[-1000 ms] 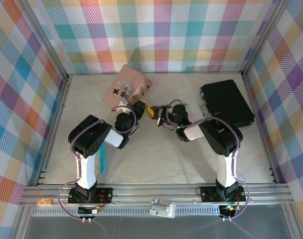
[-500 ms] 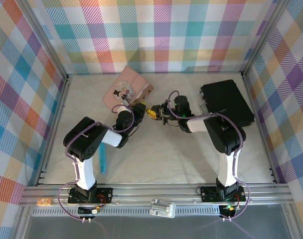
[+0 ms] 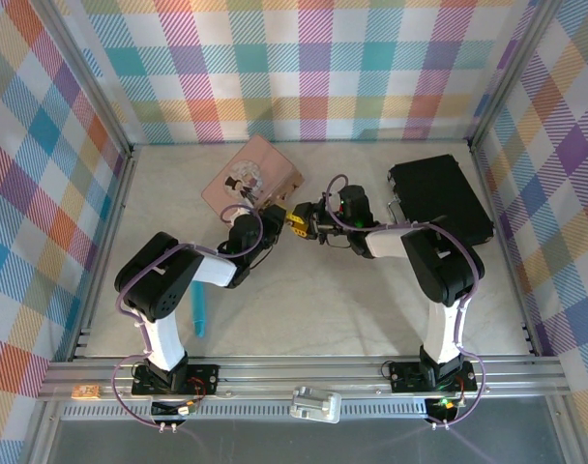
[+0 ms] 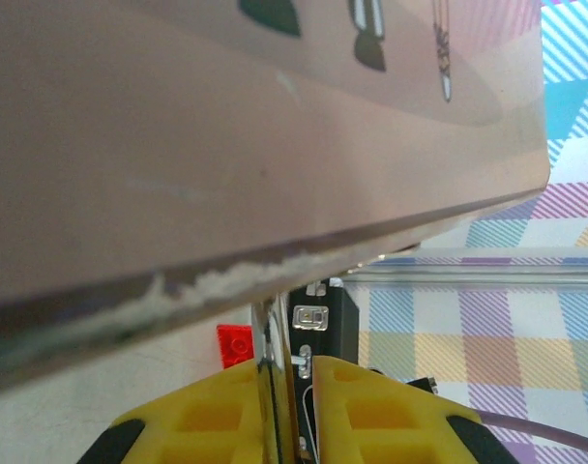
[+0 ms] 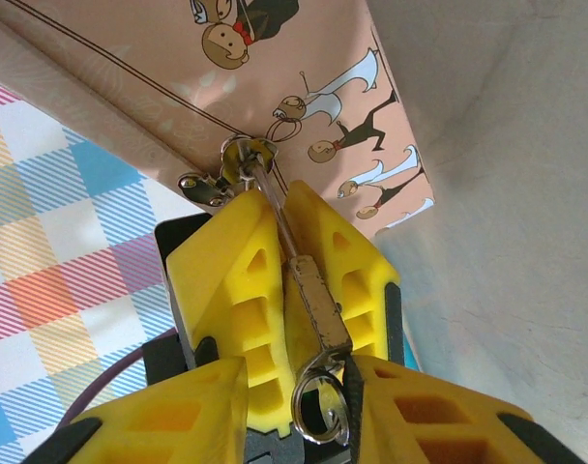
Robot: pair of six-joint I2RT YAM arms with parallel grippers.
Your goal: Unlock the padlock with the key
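In the right wrist view the padlock (image 5: 318,295) is seen edge-on, pinched between the yellow fingers of my left gripper (image 5: 275,198). Its thin silver shackle (image 5: 267,188) sticks out past those fingertips, in front of the pink tin (image 5: 304,58). The key (image 5: 331,414) and its ring hang at the padlock's lower end. My right gripper (image 5: 302,387) has its fingers apart on either side of that ring. From above, the left gripper (image 3: 275,211) and the right gripper (image 3: 311,222) meet tip to tip just below the tin. In the left wrist view the left gripper (image 4: 289,367) is shut on a metal edge.
The pink tin (image 3: 250,174) lies right behind the grippers. A black case (image 3: 439,198) sits at the right, a light-blue stick (image 3: 199,314) beside the left arm. A small red block (image 4: 234,343) lies on the table beyond the left fingers. Checked walls close in three sides.
The right jaws have parted from the key, which stays in the padlock. Both grippers have shifted slightly away from the tin. The left grip is unchanged.
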